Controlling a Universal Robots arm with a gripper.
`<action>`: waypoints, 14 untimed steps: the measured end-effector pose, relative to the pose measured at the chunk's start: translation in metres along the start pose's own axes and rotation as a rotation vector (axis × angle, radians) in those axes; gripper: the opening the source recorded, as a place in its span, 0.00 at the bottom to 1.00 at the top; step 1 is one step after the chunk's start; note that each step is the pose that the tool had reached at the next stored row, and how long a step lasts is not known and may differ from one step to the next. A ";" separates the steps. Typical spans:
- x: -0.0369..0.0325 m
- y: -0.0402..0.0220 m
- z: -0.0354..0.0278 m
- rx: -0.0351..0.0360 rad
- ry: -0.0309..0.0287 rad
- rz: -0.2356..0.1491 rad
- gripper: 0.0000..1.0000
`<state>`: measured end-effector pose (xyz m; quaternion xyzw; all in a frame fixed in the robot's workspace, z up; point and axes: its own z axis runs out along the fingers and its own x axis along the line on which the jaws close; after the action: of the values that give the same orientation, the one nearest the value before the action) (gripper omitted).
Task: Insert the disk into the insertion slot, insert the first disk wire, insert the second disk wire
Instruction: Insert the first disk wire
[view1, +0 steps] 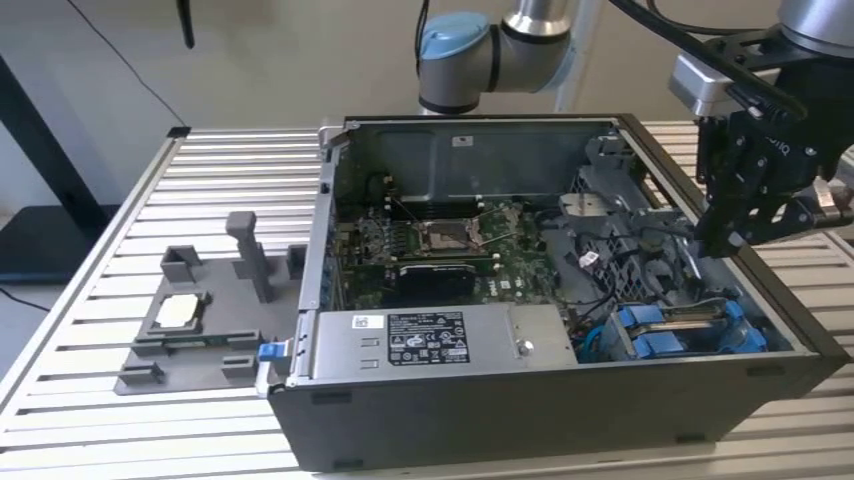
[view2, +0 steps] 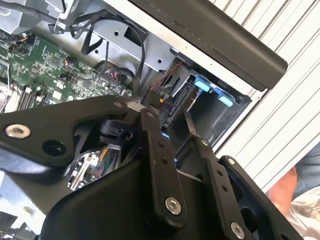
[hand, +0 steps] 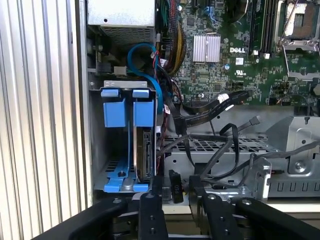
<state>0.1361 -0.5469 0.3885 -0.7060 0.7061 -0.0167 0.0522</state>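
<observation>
Disk (hand: 145, 155) is standing on edge inside the insertion slot (hand: 97, 150), a grey metal cage in a corner of the black computer case (view1: 534, 420), with its blue plastic bracket (hand: 143, 111) gleaming. End effector (hand: 176, 192) is hovering over that corner of the case, its fingers (hand: 150, 210) standing apart. Loose black cables (hand: 200, 111) are sprawling over perforated steel inside the case, crowding the slot. Ribbed aluminium worktop (view1: 240, 190) is carrying the case.

Silver arm (view1: 537, 14), blue joint caps (view1: 451, 38), black gripper (view1: 731, 240)
</observation>
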 end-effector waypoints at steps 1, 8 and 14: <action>0.0000 0.0000 0.0000 0.0001 0.0000 0.000 0.26; 0.0000 0.0000 0.0000 0.0000 0.0002 0.000 0.19; 0.0000 0.0000 -0.0001 0.0000 0.0005 0.000 0.19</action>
<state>0.1361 -0.5469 0.3885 -0.7060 0.7061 -0.0169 0.0520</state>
